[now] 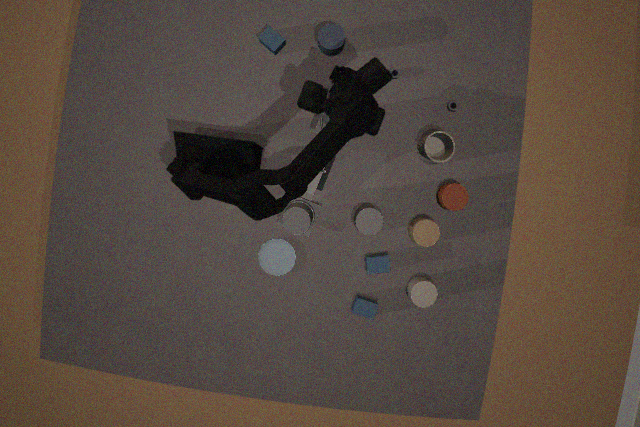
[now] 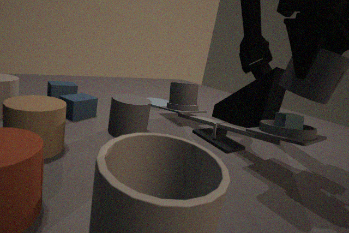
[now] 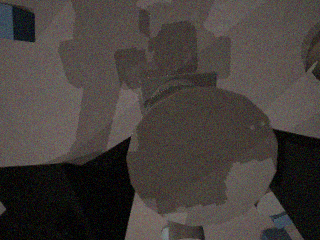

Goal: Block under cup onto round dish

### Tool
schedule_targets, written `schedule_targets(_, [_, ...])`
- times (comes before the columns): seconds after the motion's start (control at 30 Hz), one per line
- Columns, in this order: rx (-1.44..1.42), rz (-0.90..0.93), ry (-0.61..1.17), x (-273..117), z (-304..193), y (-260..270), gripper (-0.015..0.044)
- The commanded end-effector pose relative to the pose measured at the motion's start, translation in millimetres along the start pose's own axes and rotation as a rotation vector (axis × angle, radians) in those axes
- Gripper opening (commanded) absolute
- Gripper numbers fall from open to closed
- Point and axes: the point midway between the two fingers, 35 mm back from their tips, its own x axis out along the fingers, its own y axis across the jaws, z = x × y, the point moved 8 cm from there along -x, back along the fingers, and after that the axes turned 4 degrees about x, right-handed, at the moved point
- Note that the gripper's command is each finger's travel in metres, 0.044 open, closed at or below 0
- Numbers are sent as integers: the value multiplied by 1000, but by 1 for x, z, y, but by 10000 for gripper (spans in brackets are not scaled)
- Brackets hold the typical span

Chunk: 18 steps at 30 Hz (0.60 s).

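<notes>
My gripper [image 2: 304,68] is shut on a grey cup [image 2: 321,79] [image 3: 200,150] and holds it tilted in the air, up and to the right of the balance's near pan. The cup fills the wrist view. A teal block [image 2: 288,120] sits uncovered on that near pan [image 2: 295,134]. The balance [image 2: 222,140] tilts down toward the far end. The other grey cup [image 2: 184,93] [image 1: 298,218] stands upright on the far pan. The round light-blue dish [image 1: 277,257] [image 2: 157,101] lies flat just beyond that far cup. In the overhead view the black arm [image 1: 310,153] hides the held cup and the block.
An open cream cup [image 1: 438,146] [image 2: 160,168] stands upright nearby. Orange [image 1: 452,196], tan [image 1: 425,231], grey [image 1: 368,220], cream [image 1: 422,293] and blue-grey [image 1: 330,37] cylinders and three blue cubes [image 1: 377,262] [image 1: 364,306] [image 1: 271,38] are scattered about.
</notes>
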Motion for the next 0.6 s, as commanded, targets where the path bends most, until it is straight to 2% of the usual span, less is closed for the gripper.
schedule_targets(0.0, [5,-1,-5,-8,0,1,0])
schedule_targets(0.3, [6,-1,-4,-18,-2,2,0])
schedule_targets(0.57, [0,0,1,-13,-2,2,0])
